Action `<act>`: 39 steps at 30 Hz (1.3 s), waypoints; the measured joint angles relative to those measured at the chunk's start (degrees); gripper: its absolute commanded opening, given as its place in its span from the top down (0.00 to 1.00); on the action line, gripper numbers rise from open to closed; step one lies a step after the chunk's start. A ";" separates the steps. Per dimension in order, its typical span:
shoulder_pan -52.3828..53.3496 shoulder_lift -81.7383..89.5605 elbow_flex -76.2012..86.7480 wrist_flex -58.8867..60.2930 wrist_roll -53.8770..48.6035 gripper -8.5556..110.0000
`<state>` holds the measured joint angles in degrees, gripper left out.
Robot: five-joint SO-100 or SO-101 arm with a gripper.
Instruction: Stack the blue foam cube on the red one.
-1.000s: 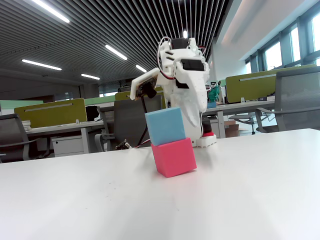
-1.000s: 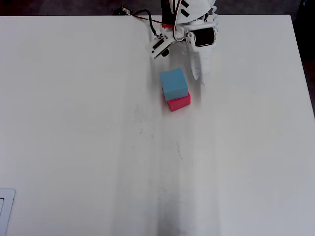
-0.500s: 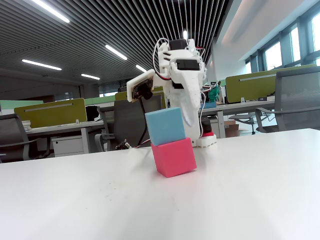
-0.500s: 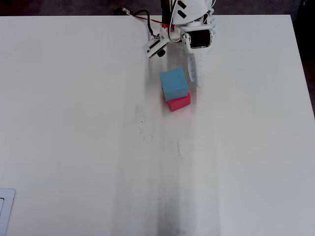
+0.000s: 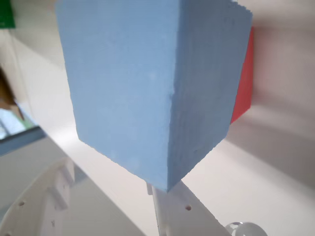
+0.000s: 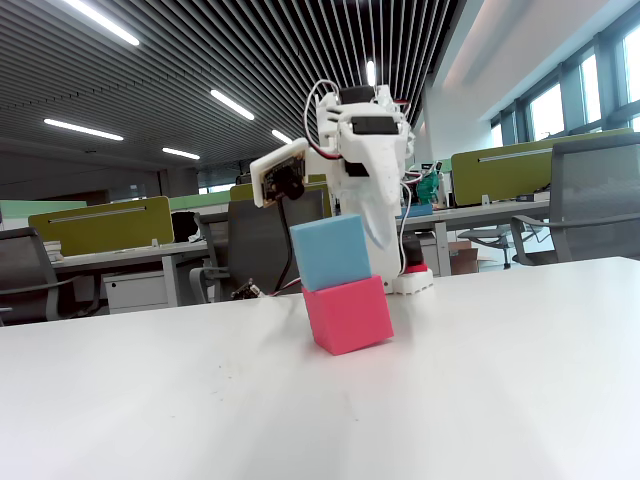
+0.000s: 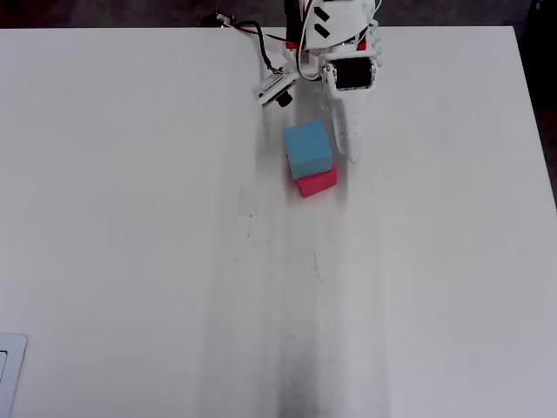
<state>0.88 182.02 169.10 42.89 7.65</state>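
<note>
Blue foam cube [image 5: 147, 83]: fills wrist view centre, resting on the red one [image 6: 348, 313], slightly offset, mid-desk [image 6: 500, 400]. Light, soft, porous, likely grippy; take by opposite side faces. Hand [image 7: 335, 152]: beside cube; not gripping it.

A white desk [image 7: 130, 218] fills the overhead view, faintly speckled near its middle. In the fixed view, an open office lies behind it: green partitions [image 6: 95, 222], a grey chair [image 6: 590, 195] at right, a drawer unit [image 6: 135, 290], and strip ceiling lights [image 6: 235, 103].
</note>
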 measured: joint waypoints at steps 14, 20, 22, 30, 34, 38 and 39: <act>1.14 0.00 0.00 3.25 1.14 0.79; 1.14 0.00 0.00 6.68 1.14 0.79; 1.14 0.00 -0.18 7.91 1.14 0.79; 1.14 0.18 -1.76 12.48 1.14 0.79; 1.14 0.09 -1.76 12.48 1.14 0.79; 0.00 0.09 -1.76 11.60 1.14 0.79; -0.26 0.09 -1.76 11.16 1.14 0.79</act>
<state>0.62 182.11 167.34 54.05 8.79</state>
